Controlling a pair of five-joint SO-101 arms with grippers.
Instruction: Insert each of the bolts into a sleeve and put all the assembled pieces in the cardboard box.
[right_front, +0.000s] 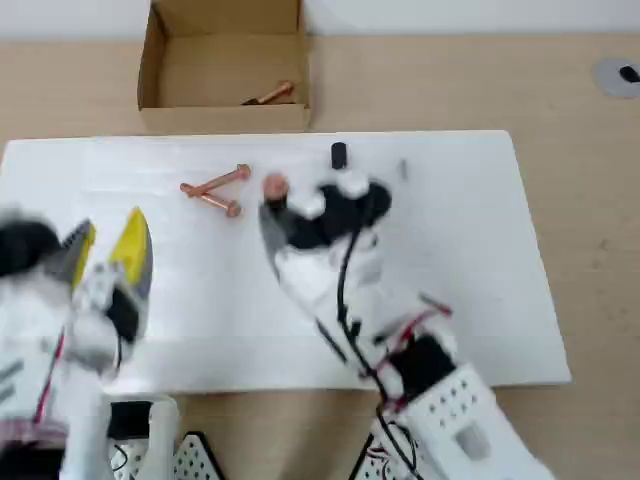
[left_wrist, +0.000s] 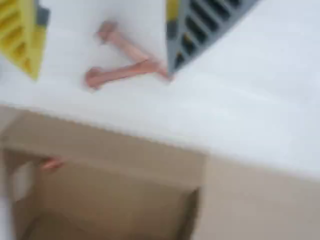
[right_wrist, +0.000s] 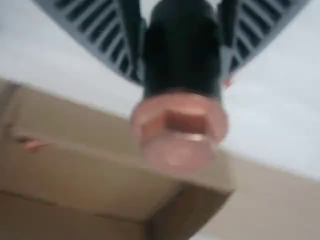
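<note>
Table (right_front: 590, 200): a tan top is seen in the high view, and clock directions are taken from the middle of the white mat (right_front: 460, 260) laid on it.
Left gripper (right_front: 108, 240): it is found at 9 o'clock, over the mat's near-left part. One yellow finger (left_wrist: 20, 35) and one grey finger (left_wrist: 200, 25) are spread wide apart, and nothing is held between them.
Right gripper (right_front: 274, 200): it is placed at 12 o'clock, a little beyond the mat's middle. Its grey fingers (right_wrist: 95, 35) are clenched on an assembled piece.
Held piece (right_front: 274, 186): a black sleeve (right_wrist: 182, 45) is pinched between the fingers, and a copper bolt head (right_wrist: 177, 132) is seen sticking out of its end (whether the piece is lifted off the mat cannot be told).
Loose bolts: two bare copper bolts are left lying on the mat at 11 o'clock, one (right_front: 225, 179) crossed against the other (right_front: 220, 204) at their left ends. They are seen at 9 o'clock of the held piece, near it but apart.
Spare sleeve (right_front: 338, 155): it is stood upright on the mat at 1 o'clock, apart from the right gripper.
Cardboard box (right_front: 222, 118): it is set open-topped on the table just past the mat's far edge, at 11 o'clock.
Boxed piece (right_front: 272, 95): a copper bolt with a dark sleeve is laid on the box floor, toward the right wall.
</note>
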